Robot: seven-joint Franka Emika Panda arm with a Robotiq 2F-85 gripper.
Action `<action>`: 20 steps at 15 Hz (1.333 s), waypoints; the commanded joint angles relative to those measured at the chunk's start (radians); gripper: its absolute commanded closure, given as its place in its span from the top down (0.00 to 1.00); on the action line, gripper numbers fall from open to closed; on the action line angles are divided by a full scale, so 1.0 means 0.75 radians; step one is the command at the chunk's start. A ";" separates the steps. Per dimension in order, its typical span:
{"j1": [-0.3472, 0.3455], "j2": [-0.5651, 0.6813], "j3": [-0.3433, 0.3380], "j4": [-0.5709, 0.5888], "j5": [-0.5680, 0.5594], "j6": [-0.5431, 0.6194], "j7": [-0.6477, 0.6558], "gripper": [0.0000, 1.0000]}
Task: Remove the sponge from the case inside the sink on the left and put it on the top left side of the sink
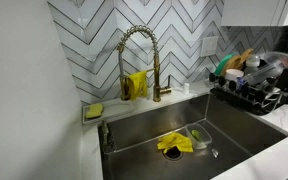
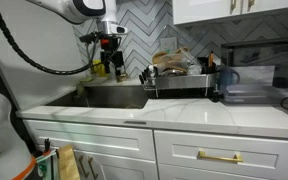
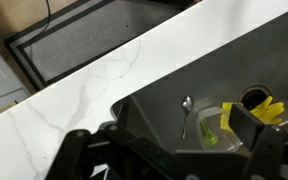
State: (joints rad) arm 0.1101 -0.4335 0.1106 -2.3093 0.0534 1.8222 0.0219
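Note:
A clear plastic case (image 1: 198, 134) lies on the sink floor and holds a small green item (image 1: 195, 133). It also shows in the wrist view (image 3: 224, 118), with the green item (image 3: 209, 136) looking thin with a round end. A yellow-green sponge (image 1: 94, 110) sits in a holder on the counter at the sink's top left corner. My gripper (image 2: 109, 42) hangs high above the sink; in the wrist view (image 3: 174, 152) its fingers are spread wide and empty. The gripper is at the far right edge of the exterior view of the sink.
A yellow glove (image 1: 173, 144) lies on the sink floor beside the case. A spoon (image 3: 186, 108) lies near the drain (image 3: 252, 98). A brass spring faucet (image 1: 136, 50) with yellow gloves stands behind the sink. A loaded dish rack (image 1: 252, 75) stands on the counter.

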 commanded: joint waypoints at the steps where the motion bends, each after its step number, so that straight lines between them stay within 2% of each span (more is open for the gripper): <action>1: 0.001 0.001 0.000 0.003 0.000 -0.003 0.001 1.00; 11: 0.001 0.001 0.000 0.003 0.000 -0.003 0.001 1.00; 15: 0.078 0.090 0.089 0.140 0.030 -0.096 0.031 1.00; 20: 0.206 0.235 0.221 0.402 0.107 -0.325 0.008 1.00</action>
State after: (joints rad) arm 0.2193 -0.3382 0.2398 -2.1286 0.1041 1.6920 0.0420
